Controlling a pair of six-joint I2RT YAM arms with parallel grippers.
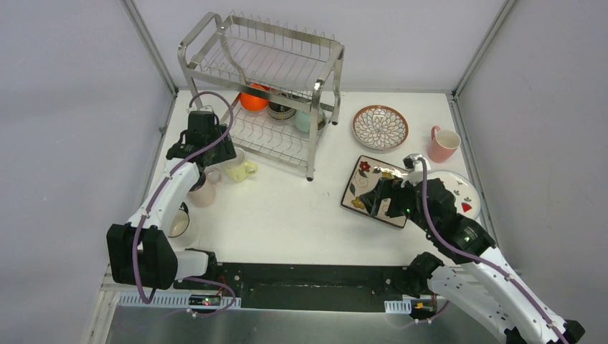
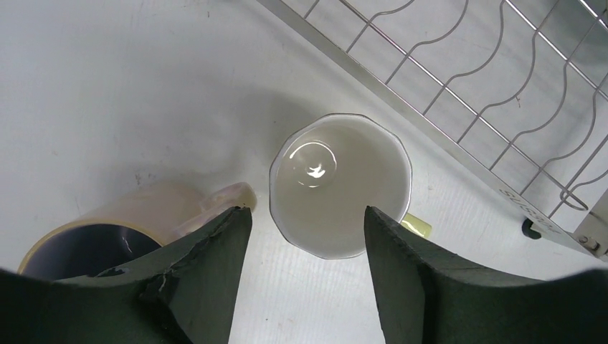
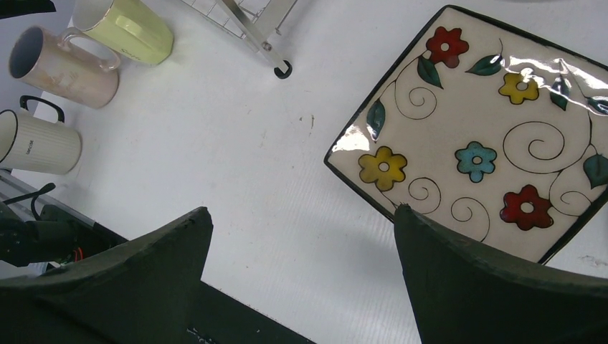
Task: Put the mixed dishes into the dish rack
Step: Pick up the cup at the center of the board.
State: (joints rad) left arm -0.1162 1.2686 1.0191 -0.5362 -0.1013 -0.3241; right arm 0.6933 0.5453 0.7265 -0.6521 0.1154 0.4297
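Grey walls closed in a white table (image 1: 287,215). Over it the left gripper (image 2: 308,215) pointed down at a slant, its fingers (image 2: 215,272) part-spread and clamped on nothing that showed. The left finger stood clear of the yellow-green mug (image 2: 337,186). The right finger overlapped the mug's rim, and whether it touched could not be told.

The mug stood upright, mouth up, directly under the jaws, so its long axis stood at a slant to the gripper's line of approach. Its handle stuck out to the right, past the right finger. The coming pinch probably hung on the alignment, with the mug wall needing to end up between the two fingers. Just beside the mug, to the far right, began the lower shelf of the dish rack (image 2: 487,86), and the left arm was plainly the nearer one to it.

The right gripper (image 3: 302,211) hung spread wide at the near-left edge of the square floral plate (image 3: 487,129), which lay flat on the table. Its right finger overlapped that edge in the wrist view.

By count there were four mugs, all on the table:
- the yellow-green one
- a pale pink mug (image 1: 203,192) by the left arm
- a white ribbed mug (image 1: 179,222) by the left arm
- a pink mug (image 1: 443,143) at the far right

Three plates lay on the table's right half: the floral one, a petal-pattern plate (image 1: 380,127) and a white red-marked plate (image 1: 464,188). Three bowls already sat in the rack's lower tier: an orange bowl (image 1: 254,98), a tan bowl (image 1: 281,109) and a mint bowl (image 1: 305,120). There was one rack.
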